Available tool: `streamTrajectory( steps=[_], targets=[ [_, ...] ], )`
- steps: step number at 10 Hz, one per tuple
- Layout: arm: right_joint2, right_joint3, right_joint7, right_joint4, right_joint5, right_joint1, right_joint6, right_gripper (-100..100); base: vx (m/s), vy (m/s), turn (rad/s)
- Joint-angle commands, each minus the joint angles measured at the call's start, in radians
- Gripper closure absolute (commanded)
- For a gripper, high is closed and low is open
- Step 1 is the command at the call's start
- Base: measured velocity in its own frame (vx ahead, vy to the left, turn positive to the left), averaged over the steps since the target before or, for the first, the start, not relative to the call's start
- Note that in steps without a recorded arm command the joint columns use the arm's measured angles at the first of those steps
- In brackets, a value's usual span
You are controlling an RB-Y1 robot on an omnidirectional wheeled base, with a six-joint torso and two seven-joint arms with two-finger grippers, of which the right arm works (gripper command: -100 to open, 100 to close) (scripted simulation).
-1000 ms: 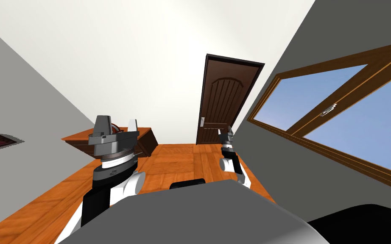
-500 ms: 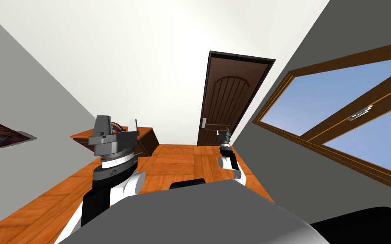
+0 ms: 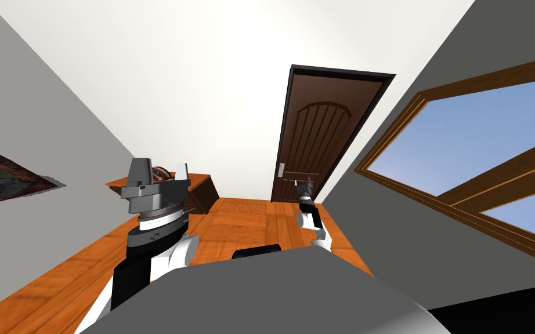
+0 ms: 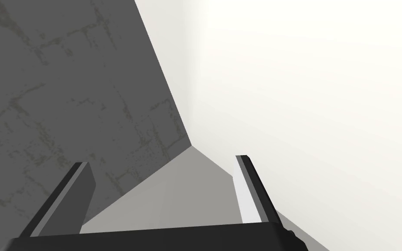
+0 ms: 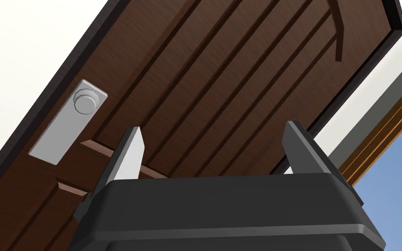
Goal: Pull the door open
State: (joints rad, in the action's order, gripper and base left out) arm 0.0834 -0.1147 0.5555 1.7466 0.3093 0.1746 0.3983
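The dark brown panelled wooden door (image 3: pixel 318 139) stands right of centre in the head view, set in its darker frame at the far end of the orange wooden floor (image 3: pixel 243 220). I cannot make out any gap at its edge. My right gripper (image 3: pixel 303 187) shows small at the door's lower part, too small there to tell whether it touches the wood.

In the right wrist view the right gripper (image 5: pixel 213 128) has its fingers spread wide with nothing between them, only door (image 5: pixel 239 65) panelling beyond. The light grey handle plate with a round knob (image 5: pixel 67 122) lies outside the fingers, beside one of them. Its lower end is plain, and the gripper's body hides the door below.

My left gripper (image 3: pixel 162 168) is raised left of centre, fingers apart and empty. It partly hides a brown wooden cabinet (image 3: pixel 199 188) behind it.

A wood-framed window (image 3: pixel 463 145) is cut off at the right edge.
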Motion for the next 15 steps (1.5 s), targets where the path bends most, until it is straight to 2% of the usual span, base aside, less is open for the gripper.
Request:
streamTrajectory(
  steps=[1, 7, 15],
  targets=[
    [0.0, -0.001, 0.032, -0.05, 0.024, -0.022, 0.001, -100, 0.088, -0.055, 0.106],
    [0.001, -0.012, 0.14, -0.204, 0.115, -0.099, -0.007, -100, 0.089, -0.055, 0.09],
    [-0.008, -0.026, 0.284, -0.406, 0.235, -0.2, -0.018, -100, 0.092, -0.07, 0.091]
  ],
)
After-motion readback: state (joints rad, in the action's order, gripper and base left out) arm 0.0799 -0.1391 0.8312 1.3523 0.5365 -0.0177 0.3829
